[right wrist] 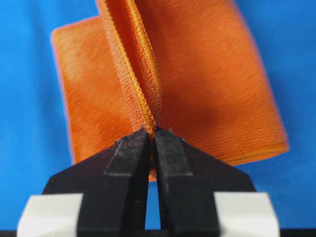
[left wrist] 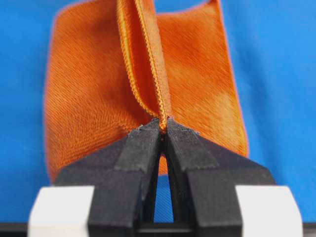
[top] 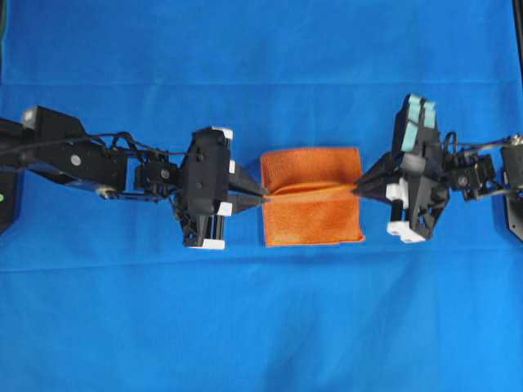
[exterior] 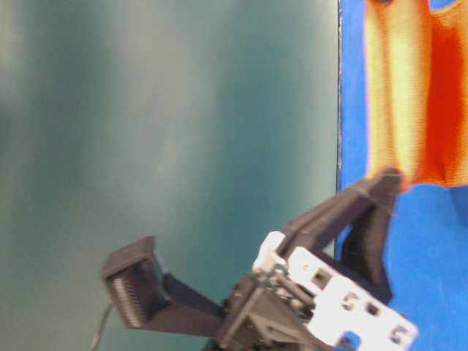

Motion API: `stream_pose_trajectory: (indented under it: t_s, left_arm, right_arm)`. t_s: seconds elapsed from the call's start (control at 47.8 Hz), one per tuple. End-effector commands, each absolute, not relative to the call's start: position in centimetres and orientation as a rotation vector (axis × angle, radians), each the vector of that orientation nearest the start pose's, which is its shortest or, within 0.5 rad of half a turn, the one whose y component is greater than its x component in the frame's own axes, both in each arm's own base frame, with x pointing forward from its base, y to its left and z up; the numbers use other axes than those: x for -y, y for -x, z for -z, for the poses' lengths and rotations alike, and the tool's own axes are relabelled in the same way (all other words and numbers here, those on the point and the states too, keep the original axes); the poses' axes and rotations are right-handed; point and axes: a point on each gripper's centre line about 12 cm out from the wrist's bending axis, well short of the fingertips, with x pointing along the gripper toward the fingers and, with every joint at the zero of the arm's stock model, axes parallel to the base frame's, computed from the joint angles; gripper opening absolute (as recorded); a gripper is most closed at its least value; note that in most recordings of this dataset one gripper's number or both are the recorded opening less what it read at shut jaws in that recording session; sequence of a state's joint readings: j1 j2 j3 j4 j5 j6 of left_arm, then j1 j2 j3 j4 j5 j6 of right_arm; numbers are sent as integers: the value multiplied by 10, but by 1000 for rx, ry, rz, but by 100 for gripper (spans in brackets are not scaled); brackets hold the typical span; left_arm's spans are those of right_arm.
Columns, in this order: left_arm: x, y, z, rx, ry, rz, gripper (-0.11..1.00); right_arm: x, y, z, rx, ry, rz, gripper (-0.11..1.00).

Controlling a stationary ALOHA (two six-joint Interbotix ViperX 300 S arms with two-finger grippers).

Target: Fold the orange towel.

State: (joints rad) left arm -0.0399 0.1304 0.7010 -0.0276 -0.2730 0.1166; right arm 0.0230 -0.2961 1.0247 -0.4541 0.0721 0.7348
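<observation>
Pinching the stitched hem, the left gripper is clamped on the orange towel at its left edge; the right gripper is clamped likewise on the opposite edge; both sets of jaws are pressed together on doubled fabric; the towel is raised into a ridge between them, its flaps draping onto the blue table covering; the table-level view is blurred, probably showing one gripper below the hanging cloth.

Black pincer tips pinching orange towel, blue table covering
</observation>
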Motion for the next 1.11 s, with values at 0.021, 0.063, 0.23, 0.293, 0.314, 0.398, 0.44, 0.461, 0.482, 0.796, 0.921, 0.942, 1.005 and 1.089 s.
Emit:
stream_pose_trajectory:
  t_s: [0.021,0.063,0.23,0.293,0.314,0.398,0.44,0.461,0.482,0.796,0.921,0.942,1.005,1.089]
  left_arm:
    - [24,-403,-127,-562,-103,76,1]
    - [25,-404,-122,-571,-99,77,1]
    - [25,-407,-103,-602,-82,72,1]
    - [25,-407,-101,-604,-83,73,1]
    - [25,-407,-101,-604,-83,73,1]
    - [25,-407,-101,-605,-83,73,1]
    - [25,-407,-101,-605,-82,72,1]
    - [24,-407,-101,-604,-82,70,1]
    - [24,-407,-101,-606,-82,70,1]
    - [23,-407,-102,-606,-81,68,24]
    - [24,-404,-109,-612,-84,73,59]
    - [24,-403,-112,-613,-84,73,64]
    - [24,-399,-121,-618,-84,75,73]
    - [26,-392,-142,-610,-89,82,74]
  right_arm:
    - [-7,-279,-143,-800,-255,112,3]
    - [-9,-280,-140,-812,-256,108,3]
    - [-13,-287,-126,-840,-260,92,3]
    - [-14,-288,-124,-846,-262,91,3]
    - [-14,-289,-123,-847,-263,92,3]
    - [-14,-290,-123,-847,-263,92,3]
    - [-14,-290,-124,-846,-262,90,3]
    - [-14,-290,-124,-846,-264,91,3]
    - [-14,-290,-124,-846,-264,91,3]
    - [-27,-293,-128,-825,-263,48,13]
    - [-32,-295,-135,-814,-254,33,51]
    - [-33,-295,-137,-812,-251,33,55]
    - [-34,-294,-144,-808,-242,36,59]
    - [-34,-291,-156,-798,-233,44,56]
